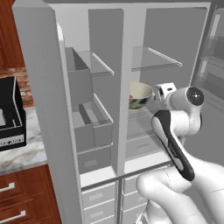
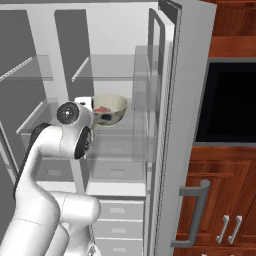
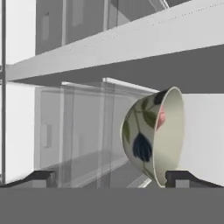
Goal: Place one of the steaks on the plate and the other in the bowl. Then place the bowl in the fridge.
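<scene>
The cream-beige bowl point(image 1: 140, 95) stands on a glass shelf inside the open fridge point(image 1: 39, 87), right of the centre divider. A pinkish-red steak point(image 2: 102, 109) lies in the bowl point(image 2: 111, 110). My gripper point(image 1: 156, 92) sits just right of the bowl at shelf height. In the hand view the gripper point(image 3: 111, 179) is open, its fingertips point(image 3: 41, 178) wide apart, and the bowl point(image 3: 151, 135) with the steak point(image 3: 161, 118) appears on its side just beyond the right tip. I cannot tell whether that tip touches it. The plate is out of view.
The open fridge doors point(image 2: 187, 100) flank the arm on both sides. Door bins point(image 1: 92, 124) hang on the left, and glass shelves point(image 1: 153, 59) run above the bowl. A black appliance point(image 1: 8, 113) sits on the left counter. A dark oven point(image 2: 230, 100) and wooden cabinets point(image 2: 220, 200) are on the right.
</scene>
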{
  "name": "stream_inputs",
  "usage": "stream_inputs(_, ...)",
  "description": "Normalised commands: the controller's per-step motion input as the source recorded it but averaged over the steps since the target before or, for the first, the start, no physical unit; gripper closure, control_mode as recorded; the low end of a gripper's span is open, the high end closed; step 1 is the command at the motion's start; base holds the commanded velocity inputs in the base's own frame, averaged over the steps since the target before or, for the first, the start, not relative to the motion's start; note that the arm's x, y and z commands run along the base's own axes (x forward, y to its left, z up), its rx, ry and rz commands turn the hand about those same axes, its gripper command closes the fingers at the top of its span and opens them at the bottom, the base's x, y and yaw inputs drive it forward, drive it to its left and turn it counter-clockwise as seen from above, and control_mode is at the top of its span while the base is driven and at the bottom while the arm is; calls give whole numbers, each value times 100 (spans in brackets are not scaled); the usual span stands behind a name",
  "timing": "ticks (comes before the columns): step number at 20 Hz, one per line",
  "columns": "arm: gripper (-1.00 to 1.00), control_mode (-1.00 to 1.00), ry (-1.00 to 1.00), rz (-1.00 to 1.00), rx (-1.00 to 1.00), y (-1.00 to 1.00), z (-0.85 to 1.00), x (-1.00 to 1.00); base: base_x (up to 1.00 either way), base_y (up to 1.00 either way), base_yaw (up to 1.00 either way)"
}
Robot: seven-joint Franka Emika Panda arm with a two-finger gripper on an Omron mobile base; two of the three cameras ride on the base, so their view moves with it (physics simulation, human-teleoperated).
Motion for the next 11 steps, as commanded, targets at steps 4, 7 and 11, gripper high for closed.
stream_inputs(4, -100, -100, 20, 0, -7, 0, 3, -71, 0, 0, 0)
stream_inputs(7, -100, -100, 24, 2, 0, 0, 0, -67, 0, 0, 0)
stream_inputs(11, -100, -100, 20, 4, 0, 0, -24, -58, 0, 0, 0)
